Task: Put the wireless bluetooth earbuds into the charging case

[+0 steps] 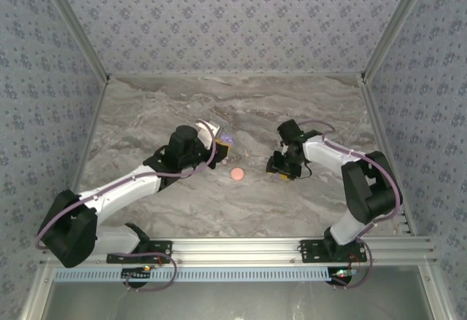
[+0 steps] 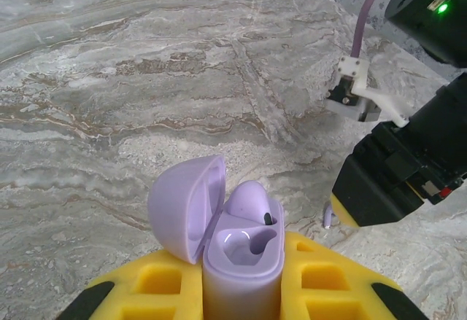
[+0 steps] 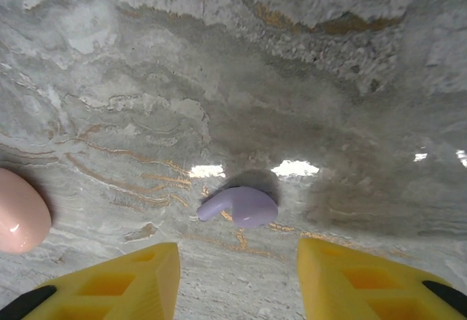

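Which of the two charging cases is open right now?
The lilac case, held upright in the left gripper with its lid flipped back; the pink case lies shut on the table.

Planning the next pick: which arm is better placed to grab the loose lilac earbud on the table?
Right. The right gripper, open, hangs just short of the loose earbud, a small move away. The left gripper is shut on the open case.

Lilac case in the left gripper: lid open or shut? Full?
Open, half full. The lilac case has its lid swung back; one lilac earbud sits inside, the socket beside it is bare.
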